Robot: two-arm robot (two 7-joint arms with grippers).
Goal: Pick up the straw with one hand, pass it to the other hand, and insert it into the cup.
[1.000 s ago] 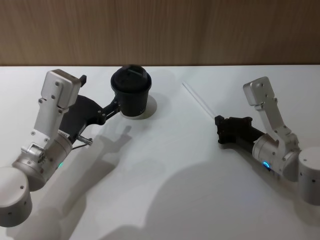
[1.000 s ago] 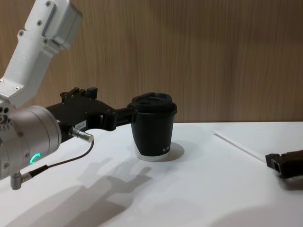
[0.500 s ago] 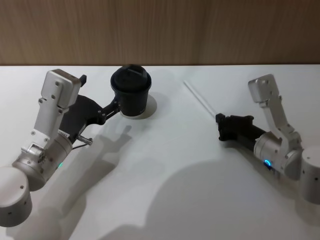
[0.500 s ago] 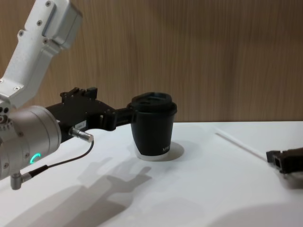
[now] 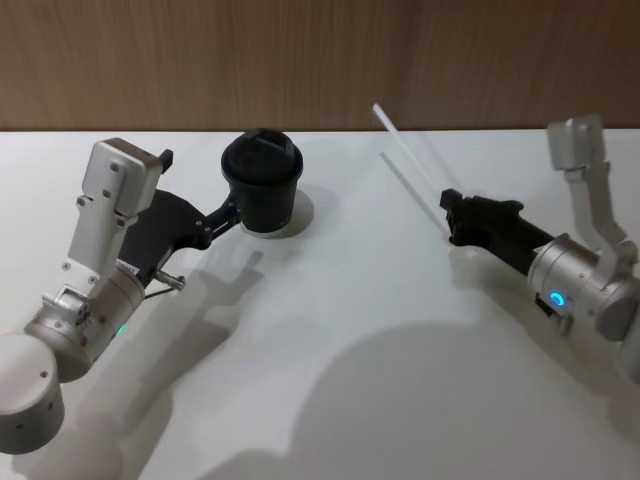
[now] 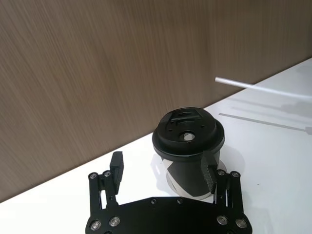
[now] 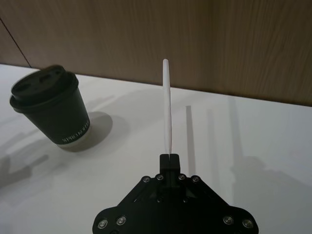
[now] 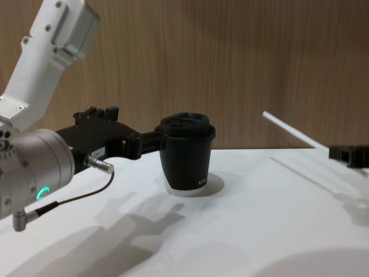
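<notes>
Right gripper (image 5: 447,203) at right side of table (image 5: 330,330) - jaws pinching the near end of the straw (image 5: 410,150). Straw is held clear of the table, slanting up toward the far left, its free end against the wood wall (image 5: 320,60), well right of the cup (image 5: 262,185). Cup stands upright at far left-centre, lid on. Left gripper (image 6: 165,170) is low at the cup - jaws spread, cup beyond their tips, closer to one finger.

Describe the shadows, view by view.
Head view: the long thin white straw, held by the right tool, throws a faint line on the white table; the left arm casts a broad soft one. Right wrist view: that line is a grey stripe. Chest view: dim patch beside the small black paper cup.
</notes>
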